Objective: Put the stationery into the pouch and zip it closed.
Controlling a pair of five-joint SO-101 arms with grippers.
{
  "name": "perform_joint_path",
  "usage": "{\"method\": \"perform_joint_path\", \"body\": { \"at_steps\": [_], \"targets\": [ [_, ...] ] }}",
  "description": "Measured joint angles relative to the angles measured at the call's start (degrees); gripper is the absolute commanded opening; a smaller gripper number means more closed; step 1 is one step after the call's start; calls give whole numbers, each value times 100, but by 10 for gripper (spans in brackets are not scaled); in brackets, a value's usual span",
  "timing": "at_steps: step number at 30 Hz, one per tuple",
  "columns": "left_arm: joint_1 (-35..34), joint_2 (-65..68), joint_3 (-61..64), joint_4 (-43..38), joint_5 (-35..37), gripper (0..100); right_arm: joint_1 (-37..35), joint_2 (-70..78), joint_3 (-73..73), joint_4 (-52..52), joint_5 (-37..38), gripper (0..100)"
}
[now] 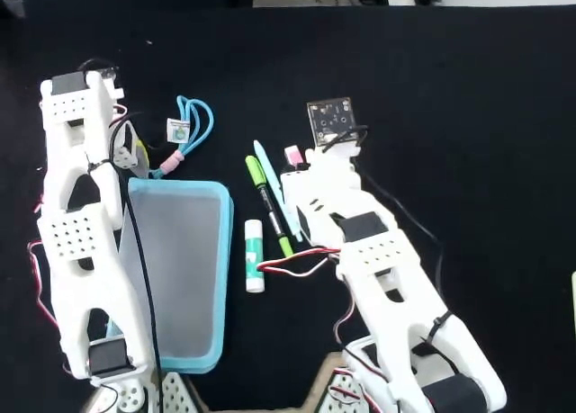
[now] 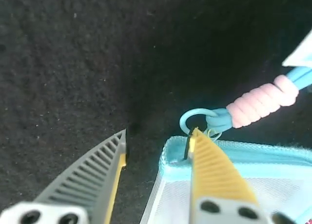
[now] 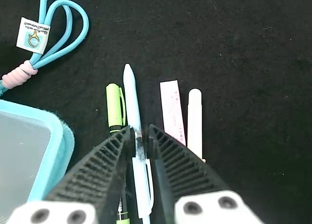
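Observation:
The light blue pouch (image 1: 180, 269) lies flat with its clear panel up. Its zipper ring (image 2: 195, 120) and blue strap (image 1: 193, 125) sit at the far corner. My left gripper (image 2: 158, 133) is open at that corner, with the yellow finger (image 2: 212, 170) over the pouch edge beside the ring. My right gripper (image 3: 140, 132) is shut above the pale blue pen (image 3: 130, 97). A green pen (image 3: 115, 107) lies against it on the pouch side. A pink eraser (image 3: 171, 112) and a white stick (image 3: 194, 121) lie on the other side. A glue stick (image 1: 255, 255) rests beside the pouch.
Everything sits on a black cloth (image 1: 468, 116). The right arm (image 1: 378, 269) stretches over the table's middle, and the left arm (image 1: 81, 224) stands along the pouch's outer edge. Open cloth lies to the right and at the back.

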Motion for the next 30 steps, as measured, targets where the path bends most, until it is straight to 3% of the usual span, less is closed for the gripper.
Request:
{"method": "perform_joint_path", "body": {
  "at_steps": [4, 11, 30],
  "targets": [
    [-26, 0, 26, 0, -9, 25, 0, 0, 0, 0, 0, 57],
    [35, -448, 800, -35, -352, 29, 0, 0, 0, 0, 0, 57],
    [255, -4334, 3182, 26, -563, 29, 0, 0, 0, 0, 0, 57]
  ]
}}
